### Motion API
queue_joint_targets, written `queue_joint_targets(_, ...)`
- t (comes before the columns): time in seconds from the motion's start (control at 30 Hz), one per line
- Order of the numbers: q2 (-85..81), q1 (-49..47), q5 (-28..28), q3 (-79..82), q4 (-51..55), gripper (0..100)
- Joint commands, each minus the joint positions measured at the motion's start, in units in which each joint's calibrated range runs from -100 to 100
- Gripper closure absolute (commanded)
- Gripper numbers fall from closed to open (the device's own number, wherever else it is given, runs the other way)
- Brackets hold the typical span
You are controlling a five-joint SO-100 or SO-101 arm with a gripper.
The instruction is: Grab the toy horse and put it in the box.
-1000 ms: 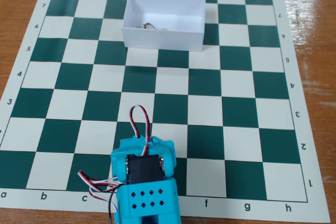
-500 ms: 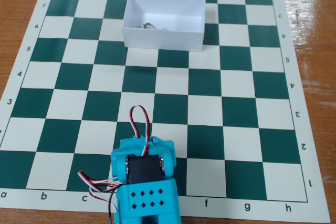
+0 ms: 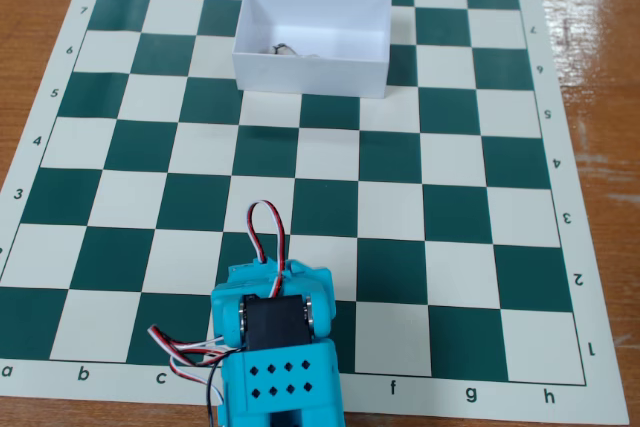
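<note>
Down at the near edge of the chessboard (image 3: 420, 197) sits the turquoise arm (image 3: 275, 347), folded up with red, white and black wires looping off it, and honestly I can't tell how the gripper's jaws stand from this fixed view. Way up at the far end, the white box (image 3: 310, 72) has the toy horse (image 3: 283, 49) lying inside, near its front wall.

A green-and-white chessboard mat (image 3: 400, 177) covers a glossy wooden table (image 3: 590, 77).
</note>
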Motion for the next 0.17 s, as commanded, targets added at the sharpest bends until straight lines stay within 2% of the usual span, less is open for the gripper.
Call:
queue_joint_targets(0.0, -0.4, -0.4, -0.2, 0.4, 0.2, 100)
queue_joint_targets(0.13, -0.4, -0.4, -0.2, 0.4, 0.2, 100)
